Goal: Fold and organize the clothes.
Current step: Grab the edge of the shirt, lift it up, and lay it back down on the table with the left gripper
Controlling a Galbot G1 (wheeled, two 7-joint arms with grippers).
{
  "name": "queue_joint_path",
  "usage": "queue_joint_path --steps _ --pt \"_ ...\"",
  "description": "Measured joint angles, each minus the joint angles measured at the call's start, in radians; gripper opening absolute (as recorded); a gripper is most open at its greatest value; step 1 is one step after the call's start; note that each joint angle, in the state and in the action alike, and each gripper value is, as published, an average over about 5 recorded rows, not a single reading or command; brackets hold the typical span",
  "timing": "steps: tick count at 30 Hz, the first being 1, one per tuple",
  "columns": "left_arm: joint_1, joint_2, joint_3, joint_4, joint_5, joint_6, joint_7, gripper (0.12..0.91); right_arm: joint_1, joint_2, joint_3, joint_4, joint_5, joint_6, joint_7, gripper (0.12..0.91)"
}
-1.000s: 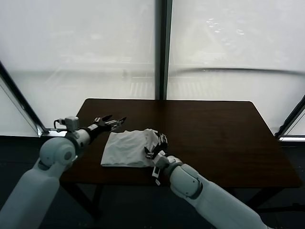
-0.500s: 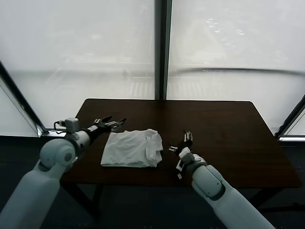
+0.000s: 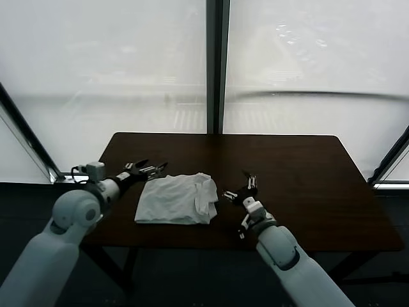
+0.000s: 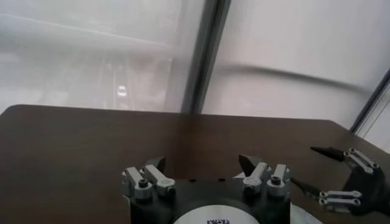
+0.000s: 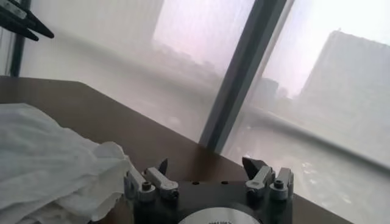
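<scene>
Having left the T-shirt (image 3: 174, 199) since a second ago, the right hand (image 3: 239, 190) is now hovering just beside the garment's collar end, toward the desk's (image 3: 300, 166) middle, its fingers spread and gripping nothing; the left hand (image 3: 148, 169) is hanging over the desk's left edge, close to the shirt's far left corner, fingers likewise spread and empty; the T-shirt is lying folded into a compact, slightly rumpled rectangle on the left half of the dark desk, nearer the front edge than the window side.
</scene>
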Motion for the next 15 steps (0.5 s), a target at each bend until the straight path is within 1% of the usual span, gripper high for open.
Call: queue_joint_path --steps 4,9,12,15 --pt "0.017 0.001 -0.011 -0.006 0.006 0.0 0.0 0.907 0.069 0.028 -0.065 -0.034 -0.021 -0.039 0.003 0.907" --pt "0.039 -0.003 -0.025 -0.008 0.012 -0.001 0.001 0.907 0.138 0.068 -0.133 -0.091 -0.101 -0.117 0.004 0.907" --pt "0.045 -0.006 -0.027 -0.009 0.015 -0.002 0.001 0.907 0.154 0.081 -0.152 -0.116 -0.129 -0.149 0.003 0.907" --pt "0.048 -0.008 -0.028 -0.011 0.017 -0.002 0.001 0.907 0.155 0.081 -0.156 -0.126 -0.146 -0.16 0.002 0.907"
